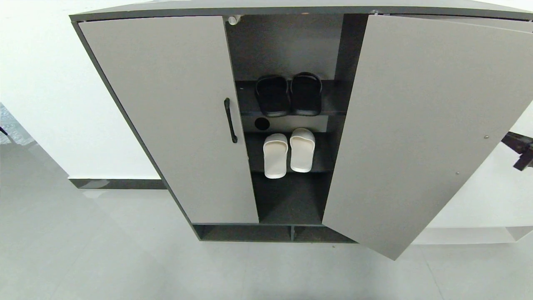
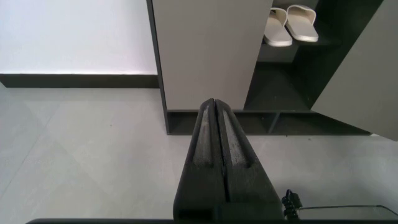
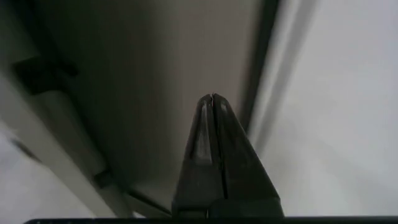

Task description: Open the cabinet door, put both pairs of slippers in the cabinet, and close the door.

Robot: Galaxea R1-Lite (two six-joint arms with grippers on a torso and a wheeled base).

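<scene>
- The room has a pale grey floor and a white wall. A tall grey cabinet stands against the wall.
- The left door is closed. Its black handle runs up and down.
- The black slippers sit side by side on the upper shelf. The white slippers sit on the shelf just below. Both pairs are inside, so I think only the closing is left.
- The open door is the thing that matters now. In the head view it hangs at 3 o'clock from the gap. It stands tall and upright. Its hinge side is by the gap, and its loose edge swings out toward 4 o'clock.
- The right gripper is pinched tight with nothing in it. It points past that door, toward the closed panel behind it. I cannot tell if it touches.
- A dark bit of the right arm pokes out past the door at 3 o'clock.
- The left gripper is pinched tight too and holds nothing. It hangs low over the floor and points at the bottom of the cabinet, well apart from the open door.
- So the right arm is nearer. I think it must push the door toward 9 o'clock to shut it.
</scene>
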